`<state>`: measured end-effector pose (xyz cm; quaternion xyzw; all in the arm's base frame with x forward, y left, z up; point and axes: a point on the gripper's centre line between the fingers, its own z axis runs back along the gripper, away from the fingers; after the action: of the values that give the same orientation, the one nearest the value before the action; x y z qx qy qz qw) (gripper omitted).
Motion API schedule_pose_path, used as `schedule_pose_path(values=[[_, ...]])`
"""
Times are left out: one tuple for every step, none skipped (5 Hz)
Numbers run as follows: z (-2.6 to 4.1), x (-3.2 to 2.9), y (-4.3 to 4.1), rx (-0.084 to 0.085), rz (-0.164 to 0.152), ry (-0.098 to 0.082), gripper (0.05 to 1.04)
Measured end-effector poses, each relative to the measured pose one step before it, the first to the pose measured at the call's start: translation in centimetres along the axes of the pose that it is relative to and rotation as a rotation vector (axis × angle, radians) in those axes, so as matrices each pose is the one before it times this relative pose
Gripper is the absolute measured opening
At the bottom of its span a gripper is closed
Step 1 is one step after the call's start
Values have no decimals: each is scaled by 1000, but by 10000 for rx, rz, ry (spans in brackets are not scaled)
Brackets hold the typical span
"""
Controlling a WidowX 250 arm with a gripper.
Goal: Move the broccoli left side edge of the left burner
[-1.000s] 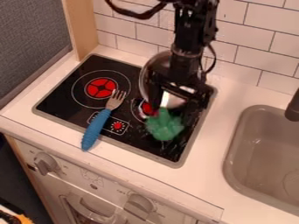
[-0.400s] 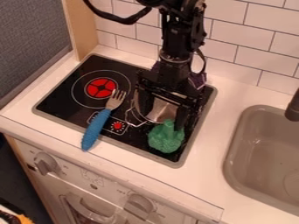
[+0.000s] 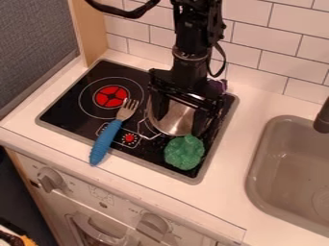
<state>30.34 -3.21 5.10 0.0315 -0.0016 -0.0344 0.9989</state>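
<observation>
The black gripper [image 3: 181, 113] hangs over the right part of the stove, open, its two jaws apart above a shiny metal pot [image 3: 177, 120]. Near the stove's front right corner, the green broccoli [image 3: 184, 153] lies just in front of the pot and the right-hand jaw, outside the grip. The left burner [image 3: 111, 96] is a red disc inside a white ring, left of the gripper. The pot and arm cover most of the right burner.
A fork with a blue handle [image 3: 106, 142] lies across the stove's front edge, its tines near the left burner. Something purple [image 3: 220, 86] is behind the gripper. The grey sink [image 3: 283, 168] is at the right, and a tiled wall [image 3: 270, 72] stands behind.
The gripper has shifted slightly left. The broccoli has moved toward the front edge and turned, its stem no longer visible. The pot has shifted forward, with its wire handle now toward the front left.
</observation>
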Motion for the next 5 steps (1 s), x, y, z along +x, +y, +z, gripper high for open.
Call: schedule_pose_path(values=[[912, 148, -1583, -77, -433, -377, 1001], [9, 59, -1127, -131, -254, -141, 1001], [-847, -206, -988, -30, -263, 236, 1001], [20, -39, -71, 12, 83, -3, 1001], [-774, -1132, -255, 141, -115, 312, 1001]])
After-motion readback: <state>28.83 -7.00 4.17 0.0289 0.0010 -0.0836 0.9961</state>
